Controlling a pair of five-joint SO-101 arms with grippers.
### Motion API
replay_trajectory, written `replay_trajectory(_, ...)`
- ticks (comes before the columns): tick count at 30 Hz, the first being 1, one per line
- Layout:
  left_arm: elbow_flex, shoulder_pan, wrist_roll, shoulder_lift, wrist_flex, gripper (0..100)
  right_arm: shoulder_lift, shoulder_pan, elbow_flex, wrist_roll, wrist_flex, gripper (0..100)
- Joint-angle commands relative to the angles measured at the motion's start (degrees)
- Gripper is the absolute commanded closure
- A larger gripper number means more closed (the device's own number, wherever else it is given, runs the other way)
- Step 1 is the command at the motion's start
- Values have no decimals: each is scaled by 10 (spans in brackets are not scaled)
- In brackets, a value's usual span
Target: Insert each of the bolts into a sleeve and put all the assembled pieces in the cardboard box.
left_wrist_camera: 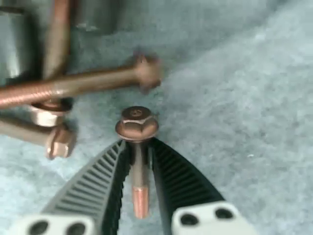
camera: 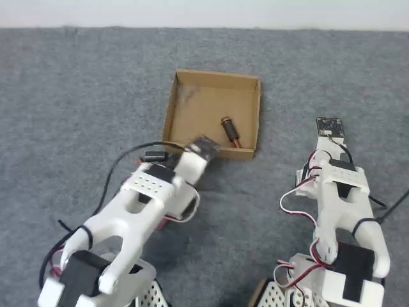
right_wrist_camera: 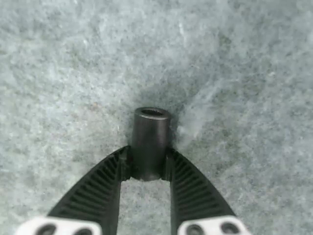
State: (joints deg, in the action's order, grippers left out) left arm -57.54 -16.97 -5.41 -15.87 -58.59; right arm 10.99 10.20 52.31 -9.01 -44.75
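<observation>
Open cardboard box holds one assembled piece; copper flange bolt, gripped by shank, near loose bolts; black sleeve, gripped at one end.

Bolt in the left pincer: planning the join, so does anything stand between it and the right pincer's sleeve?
No: the cardboard box has its near corner well off the line between bolt and sleeve; between them just carpet.

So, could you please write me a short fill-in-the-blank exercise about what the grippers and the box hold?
The left gripper is shut on a copper-coloured ____.
The right gripper is shut on a dark, hollow ____.
The cardboard box holds exactly ____ piece.
Missing words: bolt; sleeve; one.
</observation>
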Motion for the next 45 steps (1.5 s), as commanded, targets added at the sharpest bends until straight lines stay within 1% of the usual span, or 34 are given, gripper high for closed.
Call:
replay_trajectory(1,28,9,34,1,14,987,6,-7,-29,-4,16,991)
replay_trajectory(5,28,12,50,1,22,978,6,-7,-29,-4,15,991)
replay_trajectory(9,28,14,52,1,11,885,6,-7,-29,-4,15,991)
replay_trajectory(11,28,14,50,1,9,867,6,-7,-29,-4,15,991)
replay_trajectory(16,28,14,48,4,21,904,6,-7,-29,-5,15,991)
replay_trajectory(31,37,13,53,11,54,902,6,-4,-28,-5,14,991)
replay_trajectory(33,50,13,53,33,48,902,6,-4,-28,-4,14,991)
replay_trajectory(40,161,13,50,174,-17,906,6,-4,-28,-4,14,991)
replay_trajectory(43,173,13,49,185,-24,909,6,-4,-28,-4,14,991)
replay_trajectory(45,164,13,47,175,-20,945,6,-3,-28,-4,14,991)
